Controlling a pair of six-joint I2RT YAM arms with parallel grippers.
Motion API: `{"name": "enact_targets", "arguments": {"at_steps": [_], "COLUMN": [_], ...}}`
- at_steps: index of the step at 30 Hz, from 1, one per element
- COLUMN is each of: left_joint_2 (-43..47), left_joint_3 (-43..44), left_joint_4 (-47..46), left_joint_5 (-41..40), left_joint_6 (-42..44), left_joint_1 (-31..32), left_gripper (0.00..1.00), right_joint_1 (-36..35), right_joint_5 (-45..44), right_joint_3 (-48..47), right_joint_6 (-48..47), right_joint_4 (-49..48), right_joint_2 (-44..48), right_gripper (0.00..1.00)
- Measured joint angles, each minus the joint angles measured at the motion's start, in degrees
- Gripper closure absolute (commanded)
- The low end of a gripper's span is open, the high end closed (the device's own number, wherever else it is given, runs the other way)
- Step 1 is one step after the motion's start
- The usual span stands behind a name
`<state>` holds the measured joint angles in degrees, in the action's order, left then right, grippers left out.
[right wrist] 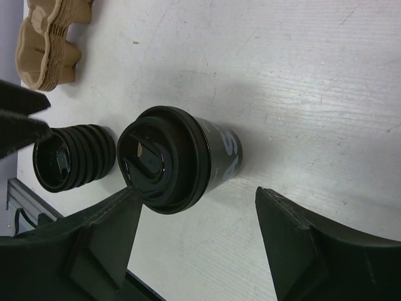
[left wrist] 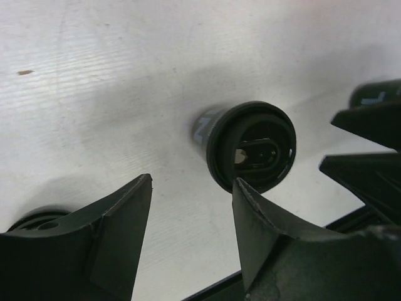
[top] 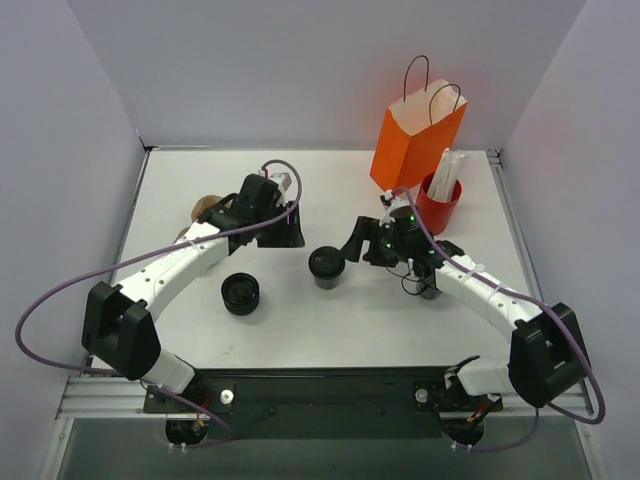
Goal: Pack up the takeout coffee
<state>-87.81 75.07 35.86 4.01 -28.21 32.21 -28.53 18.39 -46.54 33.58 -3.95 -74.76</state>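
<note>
The takeout coffee is a small dark cup with a black lid on, standing upright mid-table between my two grippers. My left gripper is a short way to its upper left and open. In the left wrist view the coffee stands beyond the fingertips and only table shows between the fingers of the gripper. My right gripper sits just right of the cup, open. In the right wrist view the coffee lies just ahead of its fingertips, in line with the gap of the gripper.
An orange paper bag with handles stands at the back right, with a red cup of white straws in front of it. A ribbed black lid stack sits left of the coffee. Brown cardboard carriers lie at the left.
</note>
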Motion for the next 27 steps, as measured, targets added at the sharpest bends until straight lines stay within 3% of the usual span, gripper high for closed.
{"name": "enact_targets", "arguments": {"at_steps": [5, 11, 18, 27], "left_joint_2": [2.6, 1.5, -0.9, -3.3], "left_joint_3": [-8.3, -12.0, -16.5, -18.5], "left_joint_4": [-9.1, -16.6, -24.0, -30.6], "left_joint_5": [5.9, 8.9, 10.5, 12.3], "left_joint_6": [-0.1, -0.3, -1.4, -3.1], "left_joint_1": [0.5, 0.7, 0.7, 1.1], "left_gripper": [0.32, 0.31, 0.36, 0.42], "right_joint_1": [0.4, 0.4, 0.4, 0.5], "right_joint_5": [2.3, 4.3, 6.7, 9.1], "right_joint_3": [-2.4, -4.0, -3.7, -1.9], "right_joint_6": [-0.5, -1.3, -2.2, -2.2], "right_joint_4": [-0.7, -1.0, -2.8, -8.8], "right_joint_2": [-4.0, -7.6, -11.5, -12.0], "right_gripper": [0.28, 0.32, 0.5, 0.64]}}
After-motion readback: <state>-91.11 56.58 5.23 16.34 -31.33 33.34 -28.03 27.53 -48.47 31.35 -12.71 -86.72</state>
